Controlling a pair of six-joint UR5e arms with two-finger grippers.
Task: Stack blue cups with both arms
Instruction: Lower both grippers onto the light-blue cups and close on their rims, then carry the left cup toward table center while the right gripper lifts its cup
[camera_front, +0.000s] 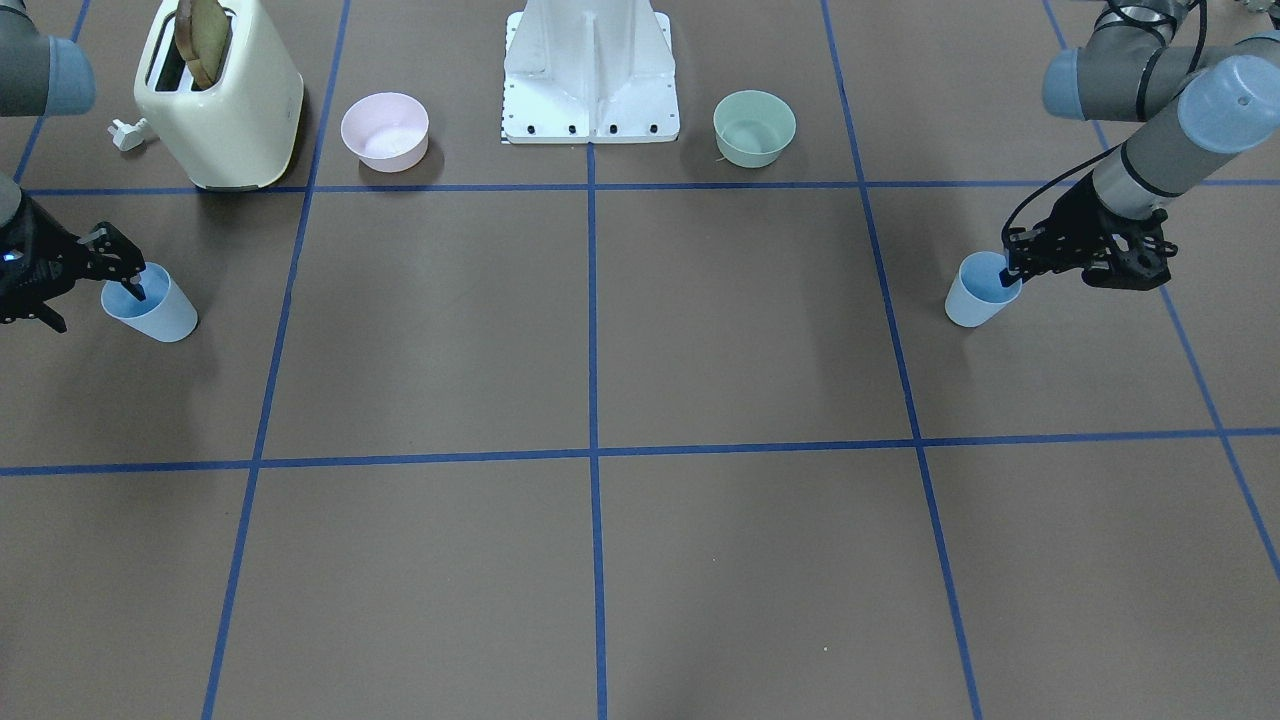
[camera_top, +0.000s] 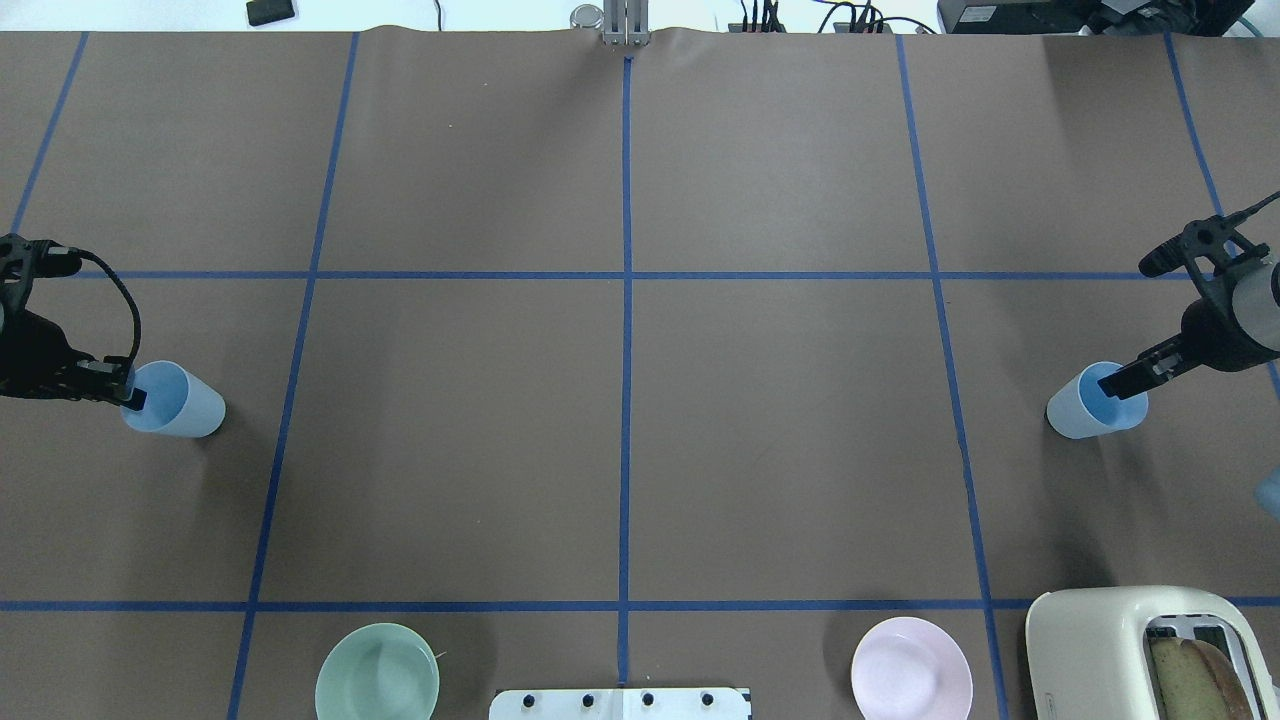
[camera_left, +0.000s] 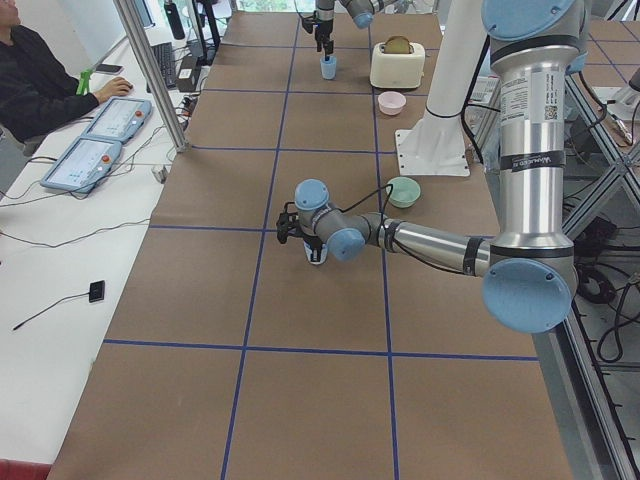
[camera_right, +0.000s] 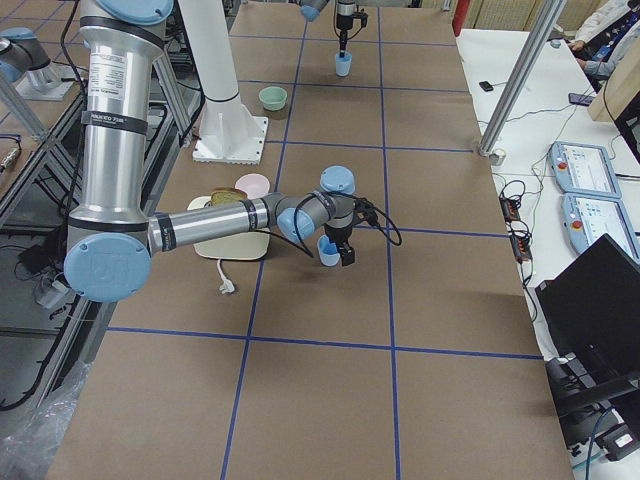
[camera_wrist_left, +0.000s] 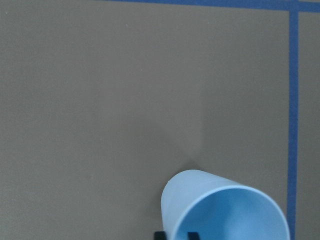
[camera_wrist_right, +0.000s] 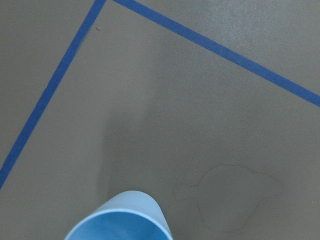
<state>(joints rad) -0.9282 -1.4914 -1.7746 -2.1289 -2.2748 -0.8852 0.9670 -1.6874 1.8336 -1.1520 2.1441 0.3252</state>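
Note:
Two pale blue cups sit far apart. My left gripper (camera_top: 132, 397) is closing on the rim of the left blue cup (camera_top: 180, 402), one finger inside and one outside; the cup fills the bottom of the left wrist view (camera_wrist_left: 225, 210), with a fingertip (camera_wrist_left: 160, 234) at its wall. My right gripper (camera_top: 1125, 383) is open over the rim of the right blue cup (camera_top: 1085, 408), which also shows in the right wrist view (camera_wrist_right: 120, 220). In the front view the left gripper (camera_front: 1010, 272) is closing on its cup (camera_front: 975, 295) on the view's right, and the right gripper (camera_front: 132, 287) is over its cup (camera_front: 155, 310) on the view's left. I cannot tell whether the left cup rests on the table or hangs just above it.
Along the robot's side of the table stand a cream toaster (camera_front: 220, 100) with a bread slice in it, a pink bowl (camera_front: 385, 130), the white pedestal (camera_front: 590, 80) and a mint-green bowl (camera_front: 754, 127). Blue tape lines grid the brown table.

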